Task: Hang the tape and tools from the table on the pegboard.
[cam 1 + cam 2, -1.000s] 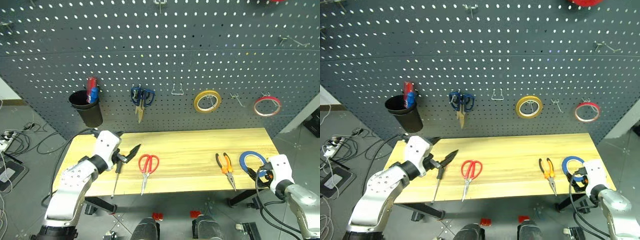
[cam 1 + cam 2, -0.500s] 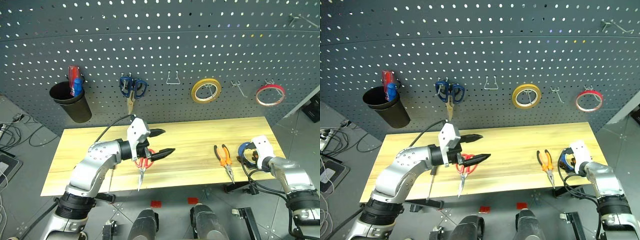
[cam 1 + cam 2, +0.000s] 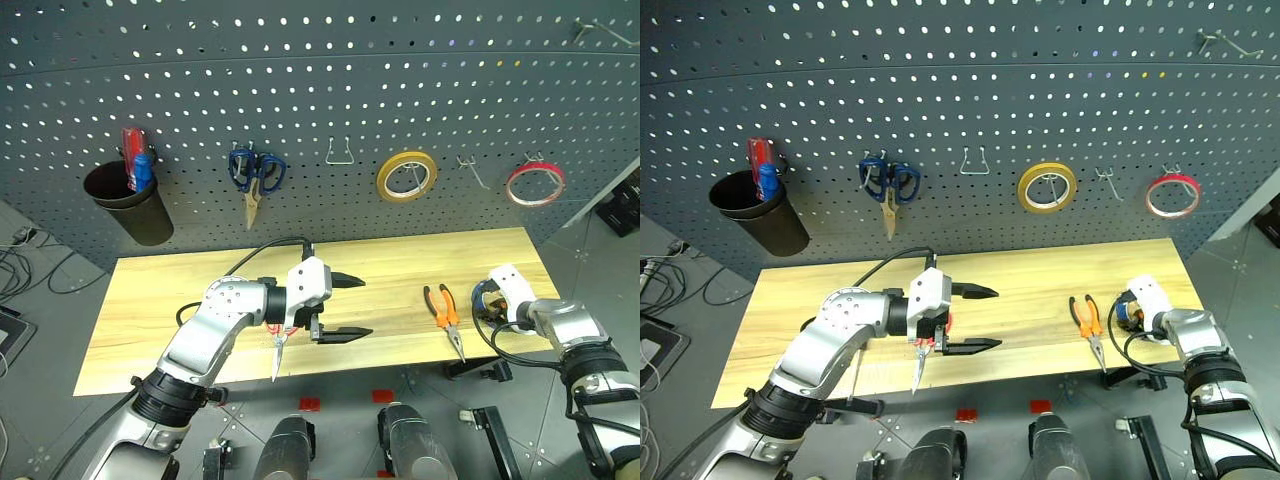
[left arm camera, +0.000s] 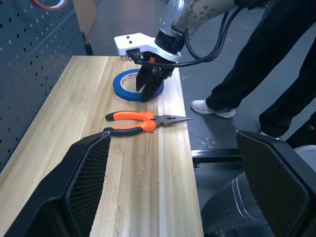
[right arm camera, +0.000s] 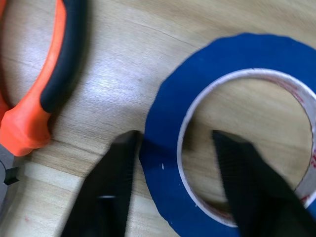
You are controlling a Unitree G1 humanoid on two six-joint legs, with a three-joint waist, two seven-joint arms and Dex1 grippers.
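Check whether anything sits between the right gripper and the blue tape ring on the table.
Nothing visible does. The right gripper is down at the blue tape, one finger outside the ring's wall and one inside its hole. The orange-handled pliers lie beside it, apart from the ring.

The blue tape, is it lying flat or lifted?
Flat: the blue tape rests on the table, right hand straddling its rim.

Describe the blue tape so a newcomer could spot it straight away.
Look at the wooden table under the pegboard, at its right end. The blue tape lies flat there beside the orange pliers; the yellow and red rings hang on the board.
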